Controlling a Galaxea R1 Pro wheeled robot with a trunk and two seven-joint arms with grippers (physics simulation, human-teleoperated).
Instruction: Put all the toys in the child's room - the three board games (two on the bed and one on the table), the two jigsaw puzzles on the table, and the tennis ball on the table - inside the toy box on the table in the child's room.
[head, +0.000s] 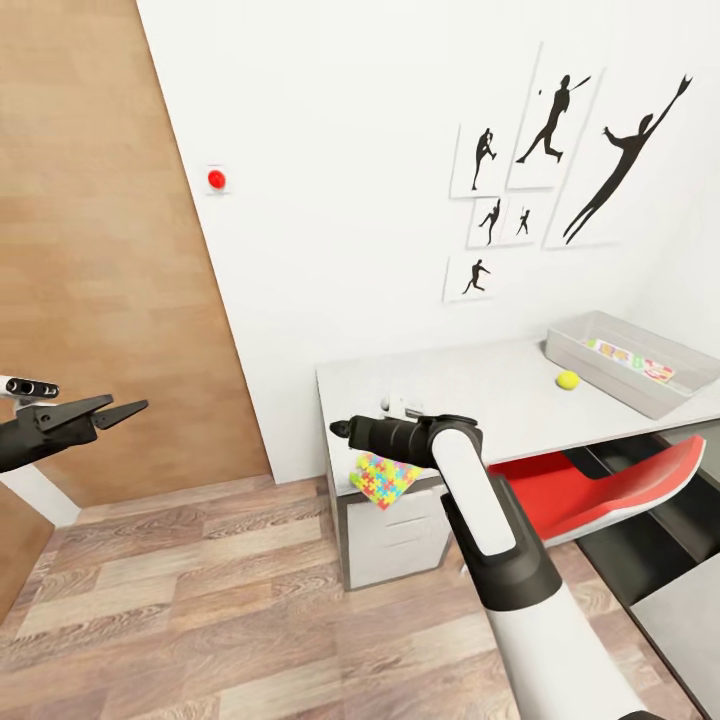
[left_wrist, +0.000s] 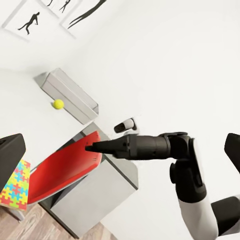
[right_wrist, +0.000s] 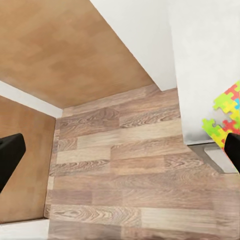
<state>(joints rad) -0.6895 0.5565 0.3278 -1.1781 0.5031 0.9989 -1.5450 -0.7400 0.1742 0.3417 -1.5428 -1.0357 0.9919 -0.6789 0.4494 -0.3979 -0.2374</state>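
The right gripper (head: 345, 430) is hanging at centre frame over the table's (head: 480, 390) near corner, fingers spread (nothing between them), just above a jigsaw (head: 384, 477) overhanging the edge. The left gripper (head: 125, 411) is sitting at the left edge, released too. At right, the tennis ball (head: 568, 379) is lying beside the toy box (head: 600, 372), which is holding a board game (head: 640, 362).

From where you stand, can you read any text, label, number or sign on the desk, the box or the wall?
None can be read.
Board game inside the toy box: coloured print on the cover, too small and blurred to read.
Wall posters: black silhouettes of athletes, no lettering visible.
Red button on the wall: no marking visible.
Jigsaw puzzle at the desk edge: coloured pieces, no text.
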